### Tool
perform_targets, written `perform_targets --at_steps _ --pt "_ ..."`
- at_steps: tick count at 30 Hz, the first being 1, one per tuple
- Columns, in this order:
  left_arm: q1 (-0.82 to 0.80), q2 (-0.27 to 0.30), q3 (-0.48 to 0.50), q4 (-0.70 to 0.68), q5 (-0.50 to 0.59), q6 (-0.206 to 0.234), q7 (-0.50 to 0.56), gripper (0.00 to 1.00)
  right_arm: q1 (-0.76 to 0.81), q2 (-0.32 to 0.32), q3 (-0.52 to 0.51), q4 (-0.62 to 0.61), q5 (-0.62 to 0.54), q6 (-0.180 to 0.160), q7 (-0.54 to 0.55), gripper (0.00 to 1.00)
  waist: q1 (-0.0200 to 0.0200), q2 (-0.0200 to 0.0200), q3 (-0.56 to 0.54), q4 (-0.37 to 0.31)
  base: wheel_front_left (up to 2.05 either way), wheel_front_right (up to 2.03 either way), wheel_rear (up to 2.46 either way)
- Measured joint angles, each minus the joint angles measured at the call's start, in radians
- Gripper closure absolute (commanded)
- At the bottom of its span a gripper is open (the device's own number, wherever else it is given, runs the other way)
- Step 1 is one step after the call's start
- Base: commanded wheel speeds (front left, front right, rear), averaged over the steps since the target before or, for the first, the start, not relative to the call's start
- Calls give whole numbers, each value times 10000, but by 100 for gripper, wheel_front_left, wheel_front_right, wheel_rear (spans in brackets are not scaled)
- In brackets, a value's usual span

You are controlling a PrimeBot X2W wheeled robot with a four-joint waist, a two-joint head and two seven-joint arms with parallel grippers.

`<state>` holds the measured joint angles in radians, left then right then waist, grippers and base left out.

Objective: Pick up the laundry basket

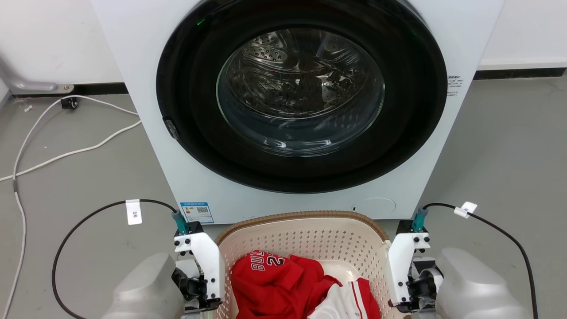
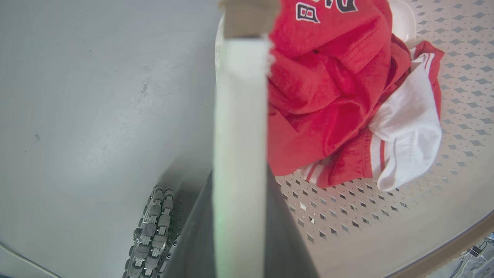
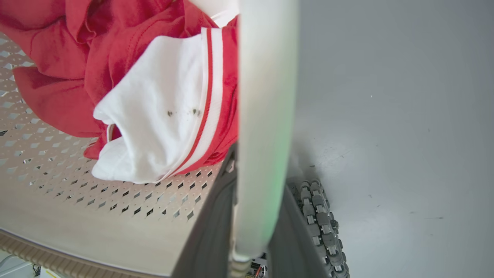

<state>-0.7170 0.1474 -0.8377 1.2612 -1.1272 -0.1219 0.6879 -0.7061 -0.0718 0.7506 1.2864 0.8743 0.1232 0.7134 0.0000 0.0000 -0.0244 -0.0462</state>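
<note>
The cream laundry basket [image 1: 310, 239] has diamond perforations and a brown woven-look rim. The red garment [image 1: 274, 283] bears white lettering; the white cloth [image 1: 341, 305], red stripes. The washer [image 1: 146, 110] is white.

Each pale grey forearm [image 1: 146, 288] ends in a white bracket [image 1: 201, 261] with black screws. A teal plug [image 1: 179, 220] at its 12 o'clock feeds a black cable [image 1: 88, 221] bearing a white tag [image 1: 133, 212]. The left gripper [image 2: 239, 181] has dark grey fingers [image 2: 195, 243], and a roller-rimmed wheel [image 2: 152, 231] shows at 7 o'clock.
</note>
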Motion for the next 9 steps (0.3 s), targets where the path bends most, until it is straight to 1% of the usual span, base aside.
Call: perform_targets --at_steps 9 --pt "46 6 -29 29 -113 0 -42 100 -2 -4 134 17 155 0 -86 100 1 0 8 -18 0 0 0"
